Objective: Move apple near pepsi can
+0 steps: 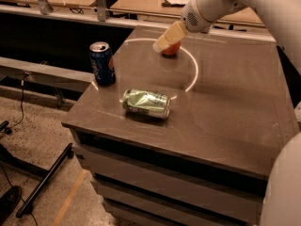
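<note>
tool (163,42) over apple (172,50), pepsi can (102,63) left, toppled can (146,103) nearest

arm (256,1): white, extends from upper right | wrist (198,13): angled down-left | end effector (161,44): upper centre of view

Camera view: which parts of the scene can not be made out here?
Round red-orange apple: camera view, mostly hidden by the beige tool right in front of it at the far side of the dark table; whether they touch cannot be told.
White robot arm: cut off by the top and right edges.
Dark blue pepsi can: label text too small to read.
</note>
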`<state>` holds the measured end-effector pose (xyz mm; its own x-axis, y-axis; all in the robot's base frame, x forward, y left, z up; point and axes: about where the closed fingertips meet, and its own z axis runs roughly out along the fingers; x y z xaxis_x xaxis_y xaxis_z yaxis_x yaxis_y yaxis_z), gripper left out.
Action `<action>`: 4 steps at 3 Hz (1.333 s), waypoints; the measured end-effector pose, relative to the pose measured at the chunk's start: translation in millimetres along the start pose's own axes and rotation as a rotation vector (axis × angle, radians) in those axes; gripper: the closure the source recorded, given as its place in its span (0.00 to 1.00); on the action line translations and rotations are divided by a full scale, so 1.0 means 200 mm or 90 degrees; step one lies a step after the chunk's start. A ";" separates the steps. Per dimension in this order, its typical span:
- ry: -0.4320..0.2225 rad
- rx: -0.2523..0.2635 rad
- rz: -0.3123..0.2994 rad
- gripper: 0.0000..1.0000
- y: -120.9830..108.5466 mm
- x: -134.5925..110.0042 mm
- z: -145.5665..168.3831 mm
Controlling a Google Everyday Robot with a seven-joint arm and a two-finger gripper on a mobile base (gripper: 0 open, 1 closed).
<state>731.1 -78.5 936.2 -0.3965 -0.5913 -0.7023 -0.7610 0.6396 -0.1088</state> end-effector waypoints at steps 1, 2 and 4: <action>-0.027 0.019 0.011 0.00 -0.07 -0.06 0.15; -0.051 0.040 0.027 0.00 -0.15 -0.07 0.26; -0.080 0.059 0.064 0.15 -0.24 -0.01 0.41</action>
<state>811.1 -67.9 885.1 -0.3962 -0.4598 -0.7948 -0.6680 0.7382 -0.0941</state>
